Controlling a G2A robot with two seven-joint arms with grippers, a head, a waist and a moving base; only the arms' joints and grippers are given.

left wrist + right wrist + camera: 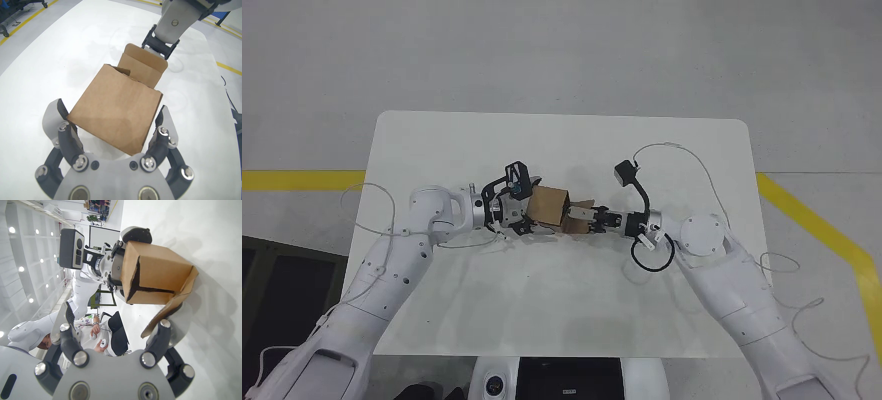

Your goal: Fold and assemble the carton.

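Hold firm with the left gripper (112, 117), pinched on two opposite side walls of the brown cardboard carton (117, 113) near its closed end, at the middle of the white rectangular table (442, 140); raised, not resting. Brace there against twist, thin board probably skewing easily under a sideways shove. Moving right, mind the short inner flaps (132, 275) at the mouth, seemingly turned in already with a dark gap between; close over them without snagging an edge. Farther right, work the long round-cornered lid flap (143, 64), hanging open: swing it about its crease toward the mouth. Push with the right gripper (121, 311), spread wide, one finger (184, 321) lying against the flap's outer face; press flat and slowly, steering the rounded tip inside the front wall.
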